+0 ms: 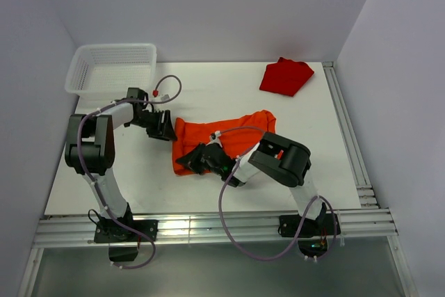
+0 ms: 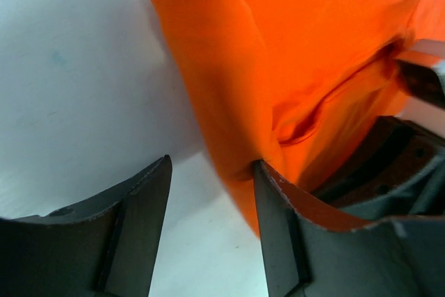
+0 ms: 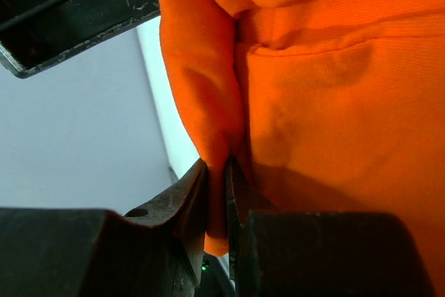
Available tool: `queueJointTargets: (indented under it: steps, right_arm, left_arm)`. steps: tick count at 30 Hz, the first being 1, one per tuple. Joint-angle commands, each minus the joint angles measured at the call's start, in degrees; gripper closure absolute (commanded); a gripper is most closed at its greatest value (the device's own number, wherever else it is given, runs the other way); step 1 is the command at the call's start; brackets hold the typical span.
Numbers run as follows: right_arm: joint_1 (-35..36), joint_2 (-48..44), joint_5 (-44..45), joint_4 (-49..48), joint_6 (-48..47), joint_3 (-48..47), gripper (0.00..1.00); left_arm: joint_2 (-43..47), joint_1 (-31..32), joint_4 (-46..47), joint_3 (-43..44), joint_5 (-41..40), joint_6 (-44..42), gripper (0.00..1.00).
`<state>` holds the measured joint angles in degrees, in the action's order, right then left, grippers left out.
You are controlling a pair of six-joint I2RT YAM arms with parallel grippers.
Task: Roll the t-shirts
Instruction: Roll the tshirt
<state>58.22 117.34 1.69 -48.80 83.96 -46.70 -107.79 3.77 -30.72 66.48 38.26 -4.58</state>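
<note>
one orange t-shirt (image 1: 240, 129), fold clenched in right pincer (image 3: 217, 165), left pincer (image 2: 212, 165) released at its edge, red t-shirt (image 1: 285, 76) well apart

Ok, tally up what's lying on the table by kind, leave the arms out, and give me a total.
T-shirts: 2, the orange t-shirt and the red t-shirt
Baskets: 1, the white basket
Total: 3

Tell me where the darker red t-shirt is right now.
In the top view, the red t-shirt lies bunched at the far right corner of the table, apart from the orange t-shirt at centre.
</note>
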Motion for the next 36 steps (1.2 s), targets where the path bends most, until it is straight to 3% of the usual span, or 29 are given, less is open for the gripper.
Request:
queueJointTargets:
  steps: [1, 5, 7, 9, 14, 23, 31, 36]
  right_arm:
    - [-0.3, 1.58, -1.43, -8.86, 3.22, 0.91, 0.8]
    - [-0.47, 1.23, -1.17, -6.68, 2.87, 0.91, 0.77]
    - [-0.47, 0.35, -0.38, -4.57, 1.74, 0.82, 0.71]
    - [-0.3, -1.84, 0.67, 0.61, 0.68, 0.29, 0.61]
    - [0.67, -7.9, 7.35, 20.55, -4.33, -4.27, 0.48]
    - [4.53, -10.12, 19.3, 53.66, -9.17, -19.37, 0.44]
    - [6.56, -5.72, 28.35, 72.32, -13.03, -33.69, 0.44]
    - [7.52, -1.85, 31.44, 78.76, -15.49, -40.57, 0.44]
  left_arm:
    - [-1.46, 1.06, 2.33, 0.85, 0.94, 1.67, 0.44]
    - [-1.29, 2.55, 3.03, 1.02, -2.13, 3.26, 0.46]
    - [-0.76, 3.17, 3.47, 1.02, -5.02, 3.96, 0.47]
    - [-0.41, 3.96, 3.47, 1.11, -7.05, 4.14, 0.48]
    - [1.08, 6.5, 4.26, 0.67, -14.43, 4.14, 0.48]
    - [1.0, 8.8, 4.7, 0.58, -18.84, 4.14, 0.49]
    - [1.0, 9.85, 4.26, 1.02, -19.45, 4.14, 0.48]
    - [0.91, 10.2, 3.83, 1.46, -19.54, 4.14, 0.48]
